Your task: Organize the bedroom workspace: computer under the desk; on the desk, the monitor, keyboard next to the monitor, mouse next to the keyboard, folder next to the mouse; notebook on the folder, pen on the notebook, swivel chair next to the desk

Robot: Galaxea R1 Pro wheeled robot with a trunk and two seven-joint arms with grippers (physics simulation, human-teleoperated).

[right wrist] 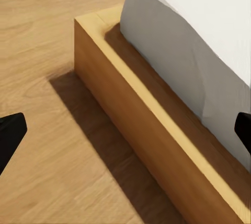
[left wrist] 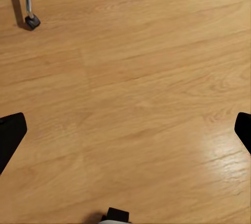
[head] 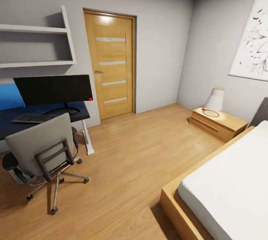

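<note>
Head view takes in the bedroom: the desk [head: 56, 115] stands against the wall beside a wooden door [head: 110, 65]. On the desk's top the monitor [head: 54, 90] stands upright, its round base near the desk's right end, and the keyboard [head: 32, 118] lies flat just in front of it toward the front edge. The chair [head: 42, 150] sits at the desk's front edge, its back turned to the camera. A bed [head: 227, 191] fills the near right corner, with a nightstand [head: 217, 123] and lamp [head: 215, 99] beyond.

Left wrist view shows the left gripper [left wrist: 125, 130] with fingers wide apart over bare floor, chair casters beyond. Right wrist view shows the right gripper [right wrist: 125, 130] likewise spread, above the bed's frame corner.
</note>
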